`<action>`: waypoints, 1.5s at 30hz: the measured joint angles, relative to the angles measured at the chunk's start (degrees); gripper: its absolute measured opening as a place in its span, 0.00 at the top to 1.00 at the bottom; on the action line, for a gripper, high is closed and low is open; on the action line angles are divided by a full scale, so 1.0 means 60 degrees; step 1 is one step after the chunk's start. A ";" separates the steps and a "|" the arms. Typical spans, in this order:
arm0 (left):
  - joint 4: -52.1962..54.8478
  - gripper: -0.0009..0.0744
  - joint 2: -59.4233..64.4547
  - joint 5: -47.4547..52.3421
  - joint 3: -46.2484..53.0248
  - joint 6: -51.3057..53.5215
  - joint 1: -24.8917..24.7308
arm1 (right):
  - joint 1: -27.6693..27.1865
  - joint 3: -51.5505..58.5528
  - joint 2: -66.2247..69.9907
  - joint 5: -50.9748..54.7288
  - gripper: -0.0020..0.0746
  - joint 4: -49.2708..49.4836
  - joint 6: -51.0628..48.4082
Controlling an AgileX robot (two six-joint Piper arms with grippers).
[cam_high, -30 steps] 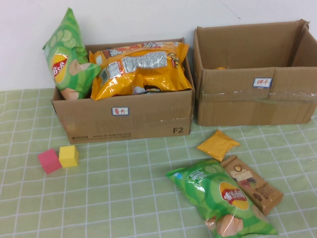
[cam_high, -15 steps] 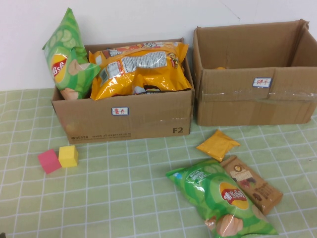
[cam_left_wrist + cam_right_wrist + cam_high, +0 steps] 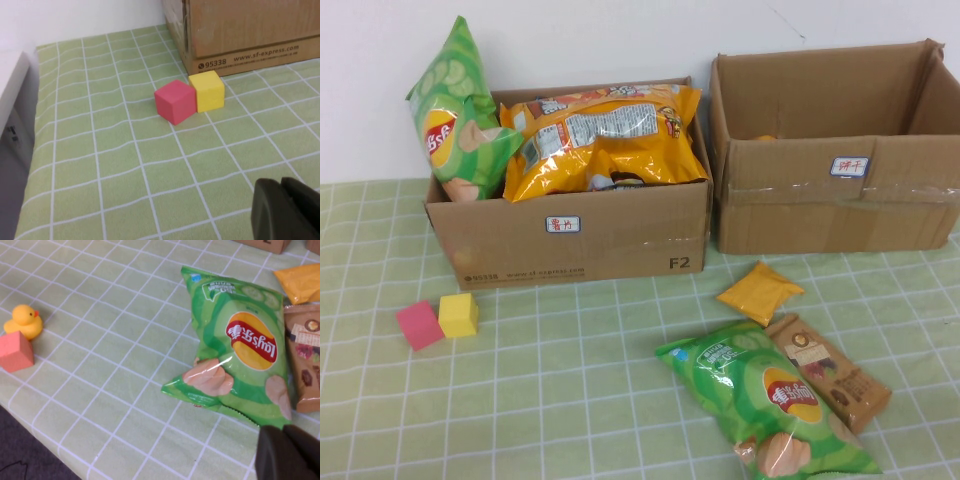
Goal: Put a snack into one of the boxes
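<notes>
Right now I see both the left gripper (image 3: 285,210) and right gripper (image 3: 287,452) pinched closed on nothing, while the green chip bag (image 3: 765,405) lies near-right: light, puffy, slippery, best pinched at its crimped end.

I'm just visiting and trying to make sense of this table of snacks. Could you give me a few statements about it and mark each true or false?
1. The left box already holds an orange chip bag. True.
2. The green chip bag on the cloth lies inside the right box. False: it lies on the table in front of that box.
3. The pink cube and yellow cube sit side by side near the left box. True.
4. The right pincer is gripping the green chip bag. False: it hangs near the bag, holding nothing.
5. The left pincer holds the pink cube. False: it is apart from both cubes.
</notes>
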 joint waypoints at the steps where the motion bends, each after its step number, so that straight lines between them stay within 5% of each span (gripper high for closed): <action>1: 0.0000 0.99 0.0000 0.0000 0.0000 0.0000 -0.0017 | 0.0000 0.0000 0.0000 0.0000 0.97 0.0000 0.0017; 25: -0.0428 0.99 -0.0022 0.0055 -0.0018 0.0047 -0.0017 | 0.0000 0.0000 0.0000 -0.0005 0.97 0.0000 0.0103; 30: -0.0428 0.99 -0.0022 0.0055 -0.0018 0.0048 -0.0017 | 0.0000 0.0101 -0.0203 -0.1341 0.98 -0.0092 0.0321; 45: -0.0428 0.99 -0.0022 0.0055 -0.0018 0.0062 -0.0017 | -0.3515 0.3251 -0.4695 -0.3910 0.98 -0.0116 -0.0130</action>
